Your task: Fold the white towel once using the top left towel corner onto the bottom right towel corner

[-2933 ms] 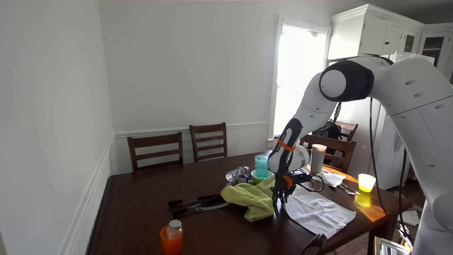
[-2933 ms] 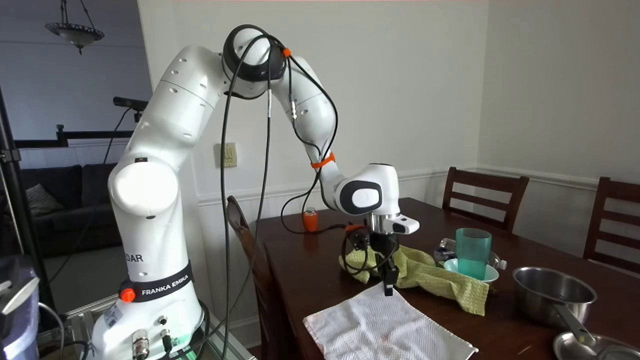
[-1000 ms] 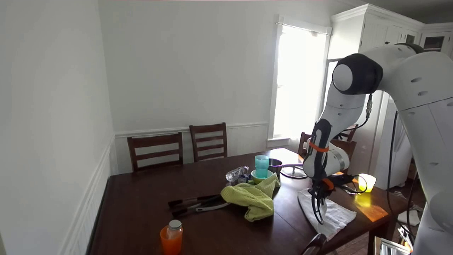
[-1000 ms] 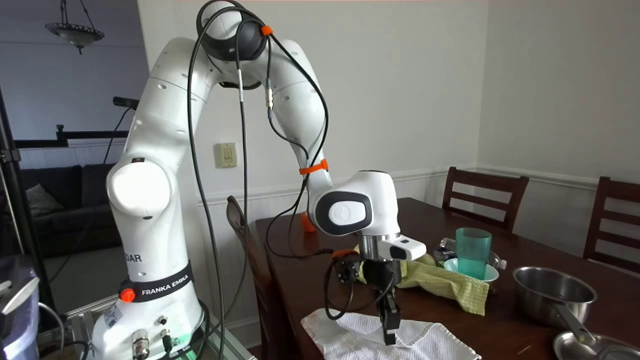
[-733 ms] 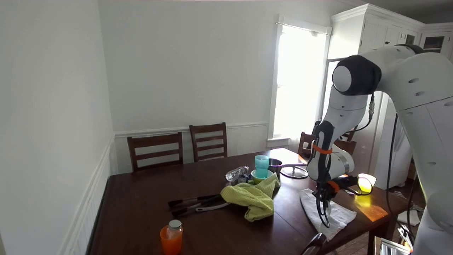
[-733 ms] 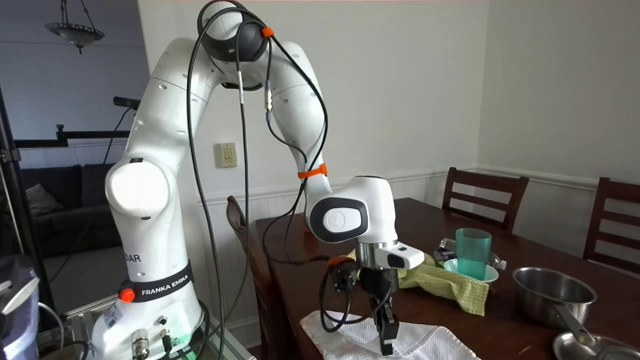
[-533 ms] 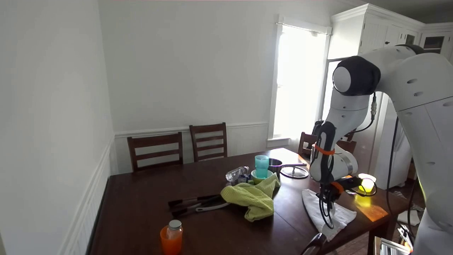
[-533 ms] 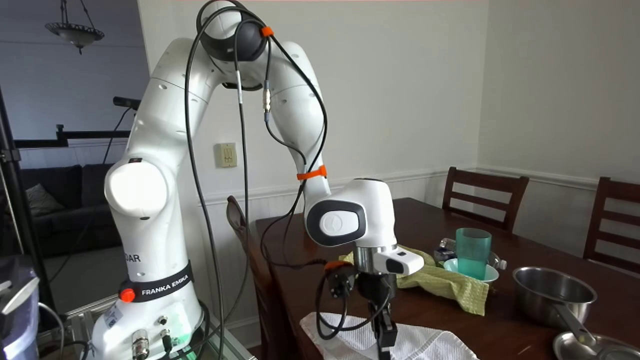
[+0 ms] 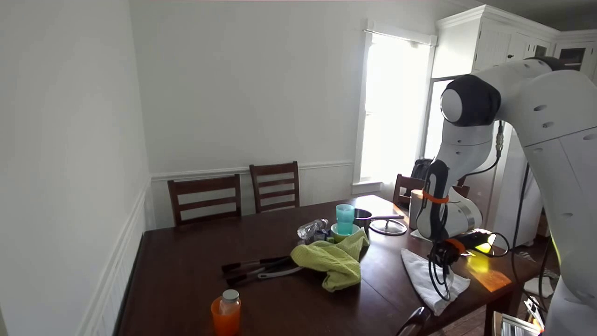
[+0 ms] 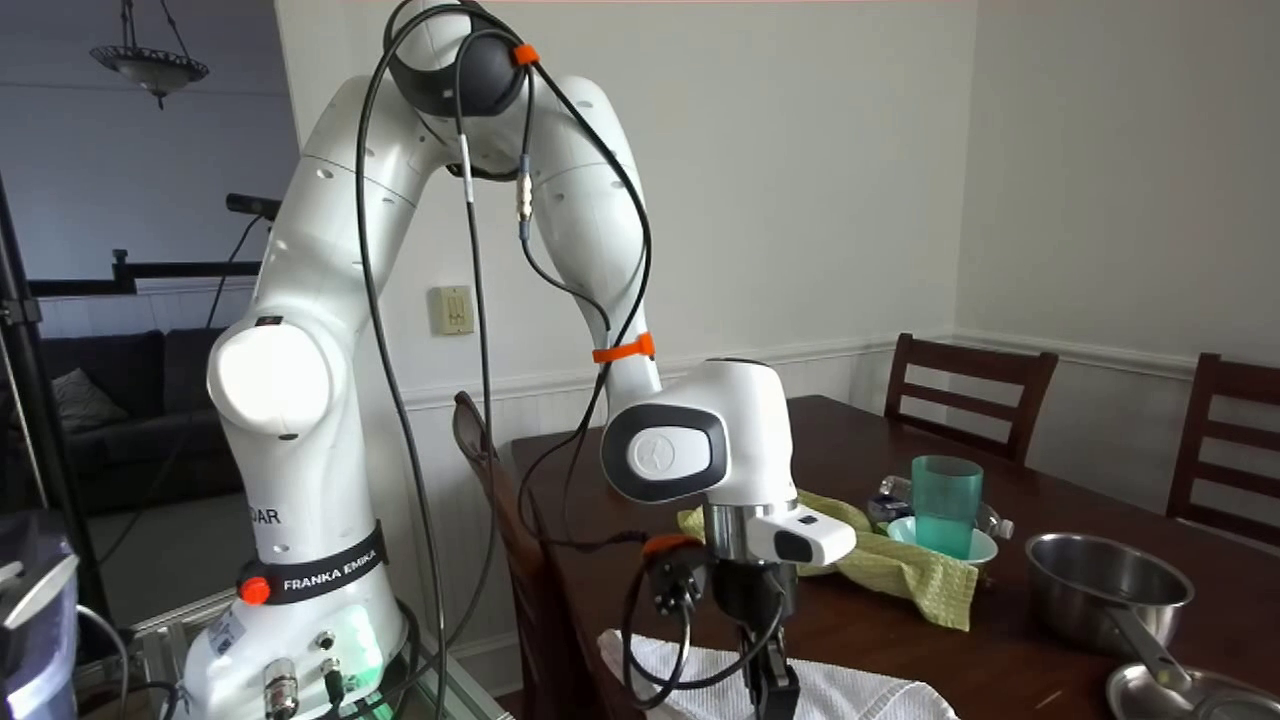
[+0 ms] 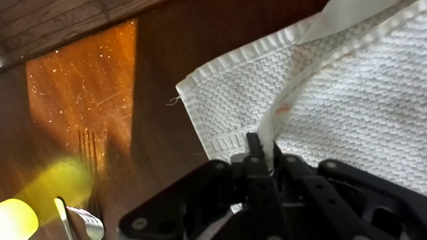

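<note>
Our black jaws are pinching an edge of the white textured cloth towel [image 11: 343,120], which is lying partly doubled on the dark wooden table [image 9: 284,305].

"Arm [image 10: 590,200] colour?"
"White, with black cables [image 10: 366,240] upper left in an exterior view, orange ties [image 10: 641,344]."
"Markings?"
"FRANKA EMIKA on a black band [image 10: 330,574], lower left."
"Gripper [image 11: 265,142]?"
"Black, round grey screws [image 11: 139,223]."

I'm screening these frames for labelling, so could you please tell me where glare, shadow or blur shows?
In an exterior view, the window is blown out to white; in an exterior view, the sofa is very dim; in the wrist view, the yellow cup is overexposed, a fork-shaped shadow crosses the table, and the gripper seems slightly soft.
</note>
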Controlling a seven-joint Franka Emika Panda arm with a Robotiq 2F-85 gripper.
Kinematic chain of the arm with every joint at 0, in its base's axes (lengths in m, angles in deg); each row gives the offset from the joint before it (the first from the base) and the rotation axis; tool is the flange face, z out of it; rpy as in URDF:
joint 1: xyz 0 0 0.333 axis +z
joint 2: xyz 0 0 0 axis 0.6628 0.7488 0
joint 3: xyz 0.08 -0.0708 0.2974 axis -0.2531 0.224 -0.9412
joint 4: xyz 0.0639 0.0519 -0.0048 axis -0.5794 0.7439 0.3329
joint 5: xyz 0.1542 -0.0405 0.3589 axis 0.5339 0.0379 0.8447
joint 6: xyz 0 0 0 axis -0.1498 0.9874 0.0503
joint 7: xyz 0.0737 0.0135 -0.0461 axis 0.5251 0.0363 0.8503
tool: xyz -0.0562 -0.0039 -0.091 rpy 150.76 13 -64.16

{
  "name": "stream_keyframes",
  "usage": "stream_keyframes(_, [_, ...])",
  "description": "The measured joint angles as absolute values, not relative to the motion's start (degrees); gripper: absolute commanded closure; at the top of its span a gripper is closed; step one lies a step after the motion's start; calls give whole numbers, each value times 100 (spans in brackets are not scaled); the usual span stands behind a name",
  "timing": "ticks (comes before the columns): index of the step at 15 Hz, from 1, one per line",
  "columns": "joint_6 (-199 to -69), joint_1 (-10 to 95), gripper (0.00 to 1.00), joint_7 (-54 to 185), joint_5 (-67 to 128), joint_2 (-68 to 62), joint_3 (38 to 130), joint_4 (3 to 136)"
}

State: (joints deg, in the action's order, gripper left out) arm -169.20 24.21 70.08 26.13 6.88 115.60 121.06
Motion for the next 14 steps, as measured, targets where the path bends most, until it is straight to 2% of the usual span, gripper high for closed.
stream_keyframes(9, [-16928, 2395, 98, 7298, 2613, 775, 11723, 12114])
stream_keyframes(10, [-16928, 2392, 70, 7311, 2613, 797, 11746, 12115])
stream_keyframes(11, [-16928, 2388, 69, 7314, 2613, 818, 11762, 12115])
stream_keyframes(14, [-16928, 2385, 49, 7314, 2613, 862, 11796, 12115])
